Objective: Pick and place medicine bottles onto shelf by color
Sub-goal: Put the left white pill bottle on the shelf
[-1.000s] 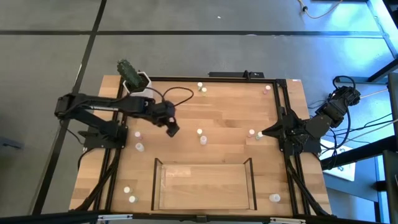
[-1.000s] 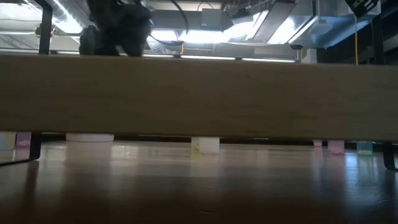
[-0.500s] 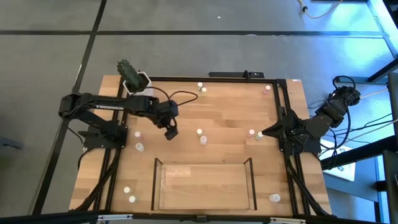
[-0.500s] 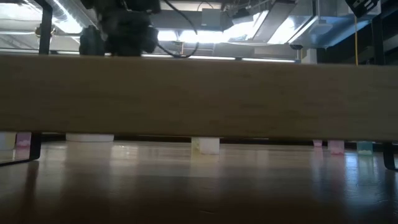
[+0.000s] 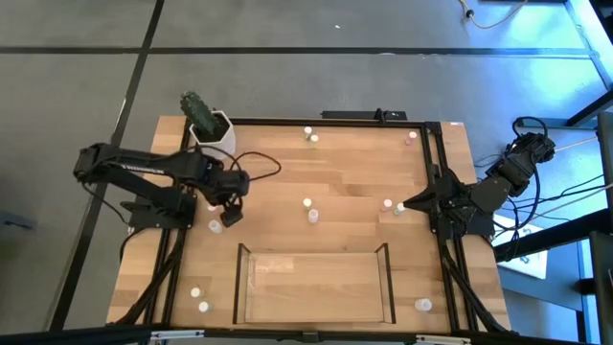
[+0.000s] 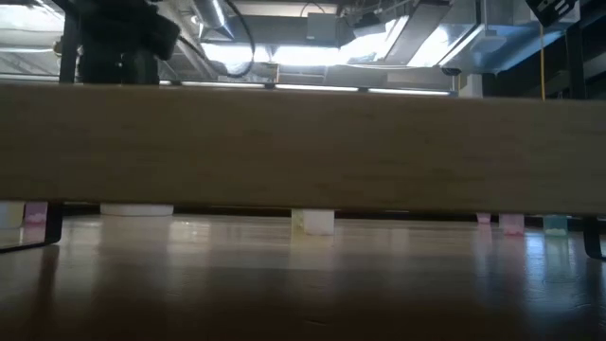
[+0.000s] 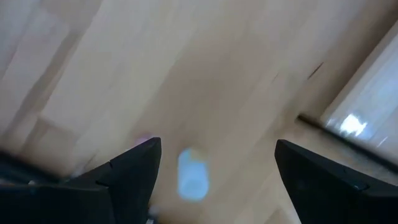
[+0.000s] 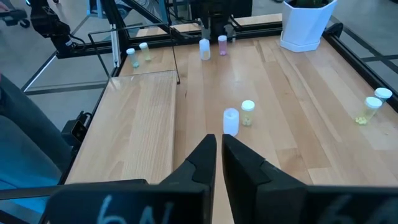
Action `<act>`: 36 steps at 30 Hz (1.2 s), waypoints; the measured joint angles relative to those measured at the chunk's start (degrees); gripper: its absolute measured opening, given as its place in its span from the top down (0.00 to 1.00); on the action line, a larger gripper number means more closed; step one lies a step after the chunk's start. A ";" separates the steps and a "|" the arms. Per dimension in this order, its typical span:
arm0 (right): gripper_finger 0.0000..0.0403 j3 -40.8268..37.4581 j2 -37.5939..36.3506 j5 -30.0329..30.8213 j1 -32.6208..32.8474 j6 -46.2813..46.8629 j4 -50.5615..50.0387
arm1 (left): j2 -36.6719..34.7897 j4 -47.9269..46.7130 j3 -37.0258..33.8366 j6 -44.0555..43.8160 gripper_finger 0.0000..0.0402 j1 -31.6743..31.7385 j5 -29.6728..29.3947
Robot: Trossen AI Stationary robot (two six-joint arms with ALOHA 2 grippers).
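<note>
Withdrawn from mid-table since the earlier high view, the left gripper (image 5: 227,217) is now held at the left side, fingers spread wide, poised above a small pale-capped clear bottle (image 5: 215,226), presumably to straddle it for a pick. Nearest the front edge, the shallow clear-walled shelf with light-wood floor (image 5: 383,259) is seen unfilled; it is flanked by pale bottles (image 5: 198,299) at the front left and one (image 5: 422,305) at the right. Farther on, two bottles (image 5: 310,209) are seen at centre. At the right edge, the right gripper (image 5: 402,204) is parked with fingers together, holding nothing. Farthest back stands the white hexagonal cactus pot (image 5: 213,129).
</note>
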 joint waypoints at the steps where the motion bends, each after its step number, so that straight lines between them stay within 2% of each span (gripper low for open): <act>1: 0.93 0.00 0.02 -0.02 -0.02 0.00 0.00 | -0.02 -1.25 0.00 0.01 0.23 -0.76 0.02; 11: 0.93 0.00 0.00 -0.02 0.00 -0.02 0.00 | 0.00 -9.09 0.00 -6.45 0.23 -9.07 -1.69; 20: 0.93 0.00 0.02 0.00 0.00 0.00 0.02 | 0.02 -9.62 -0.09 -15.31 0.23 -13.99 -2.49; 31: 0.93 0.00 0.00 -0.02 -0.02 0.00 0.02 | 0.02 -1.16 -8.64 -19.49 0.23 -15.44 -0.27; 36: 0.93 0.00 0.00 -0.02 -0.01 0.00 0.02 | 0.04 1.91 -11.66 -21.04 0.23 -15.44 2.53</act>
